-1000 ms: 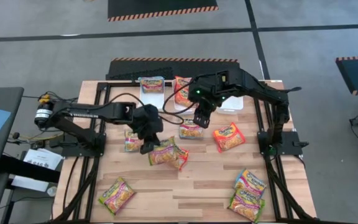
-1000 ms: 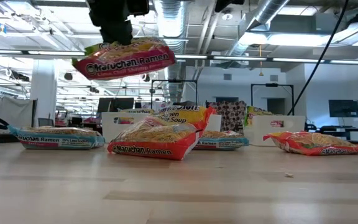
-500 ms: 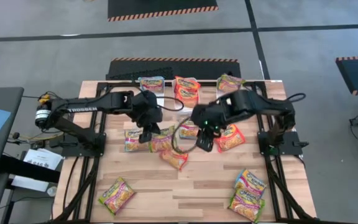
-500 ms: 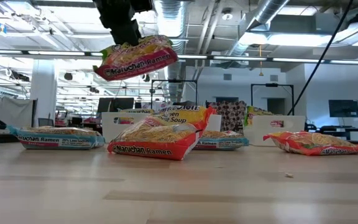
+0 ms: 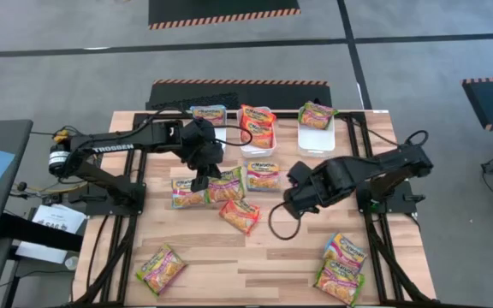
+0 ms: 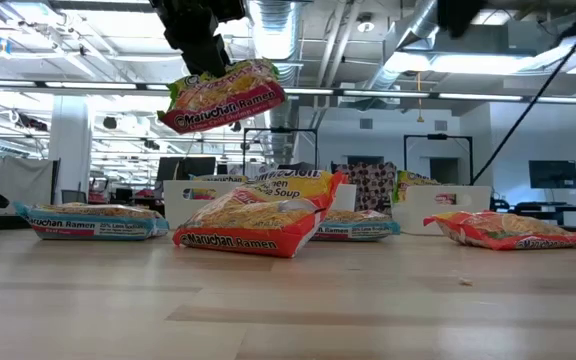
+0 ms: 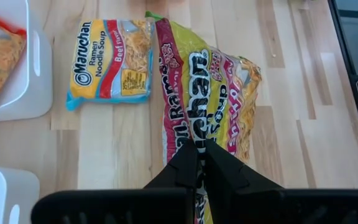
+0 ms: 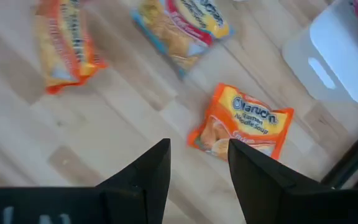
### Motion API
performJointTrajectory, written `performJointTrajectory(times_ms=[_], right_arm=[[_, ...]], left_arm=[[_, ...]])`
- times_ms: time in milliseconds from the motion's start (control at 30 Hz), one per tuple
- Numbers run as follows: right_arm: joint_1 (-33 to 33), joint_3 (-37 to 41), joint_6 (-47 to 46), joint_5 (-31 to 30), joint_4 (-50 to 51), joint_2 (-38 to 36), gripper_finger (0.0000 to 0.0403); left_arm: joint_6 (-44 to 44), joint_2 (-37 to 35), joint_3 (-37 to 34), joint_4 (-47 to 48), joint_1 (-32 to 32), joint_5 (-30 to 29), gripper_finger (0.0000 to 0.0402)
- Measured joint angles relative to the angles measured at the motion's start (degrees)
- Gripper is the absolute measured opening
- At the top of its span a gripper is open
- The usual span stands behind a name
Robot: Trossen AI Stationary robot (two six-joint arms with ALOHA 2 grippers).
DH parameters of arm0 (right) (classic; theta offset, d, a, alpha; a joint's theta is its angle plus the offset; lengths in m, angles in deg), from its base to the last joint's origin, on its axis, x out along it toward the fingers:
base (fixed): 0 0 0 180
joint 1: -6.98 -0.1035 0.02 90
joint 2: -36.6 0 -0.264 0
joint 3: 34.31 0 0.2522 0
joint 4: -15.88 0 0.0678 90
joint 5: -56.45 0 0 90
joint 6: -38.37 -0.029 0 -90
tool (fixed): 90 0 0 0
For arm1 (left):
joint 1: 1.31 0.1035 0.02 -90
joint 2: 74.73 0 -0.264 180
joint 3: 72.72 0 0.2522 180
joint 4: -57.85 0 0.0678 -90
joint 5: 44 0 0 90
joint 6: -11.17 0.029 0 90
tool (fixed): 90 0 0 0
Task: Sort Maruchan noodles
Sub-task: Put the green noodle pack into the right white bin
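**Left wrist view: pink-and-green packet held aloft, right arm lining up on an orange one**

Left wrist view shows the left gripper (image 7: 201,163) clenched on one end of a pink-and-green Maruchan packet (image 7: 207,93), the rest of the packet hanging away from the fingers over the wooden table (image 7: 291,124). Gripping it by the end lets it dangle free of the packets below, so it can be carried without dragging them. In the low view the same packet (image 6: 223,93) hangs tilted, well above the table. Beneath it lies a blue-edged Beef packet (image 7: 110,62), and beside that the corner of a white bin (image 7: 23,87) already holding an orange packet.

From above, the left gripper (image 5: 202,175) sits over the middle of the table, near the three white bins at the far edge: the left bin (image 5: 215,135) with a blue packet, the middle bin (image 5: 255,147) with orange ones, the right bin (image 5: 317,137) with a pink-and-green one. The carried packet probably belongs in that right bin.

The right gripper (image 8: 197,165) is released, fingers spread and empty, hovering over an orange packet (image 8: 244,124) on the table; spread jaws suit a grab across its width. In the high view this gripper (image 5: 296,199) is right of centre.

Other noodle packets wait loose: an orange one (image 5: 240,215) at centre, one near the front left (image 5: 161,269), two at front right (image 5: 341,265).
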Motion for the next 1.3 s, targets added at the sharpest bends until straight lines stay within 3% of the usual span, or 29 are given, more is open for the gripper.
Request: performJointTrajectory(times_ms=[233,500,967,1300], right_arm=[[4.75,20.61,3.80,0.60,-19.60,-11.14,0.0182],[16.32,36.47,22.49,13.59,-48.17,-21.46,0.0182],[33.08,39.34,43.01,41.40,-71.38,-18.21,0.0182],[36.37,39.35,47.53,43.93,-77.98,-14.85,0.0197]], left_arm=[[-0.89,0.00,0.00,-0.24,0.00,-0.03,0.0000],[-6.51,0.00,0.00,-3.13,0.00,-1.14,0.0000],[-10.33,0.02,-0.02,-6.62,0.00,-3.49,0.0000],[-12.17,0.02,-0.02,-6.83,-0.02,-6.55,0.0000]])
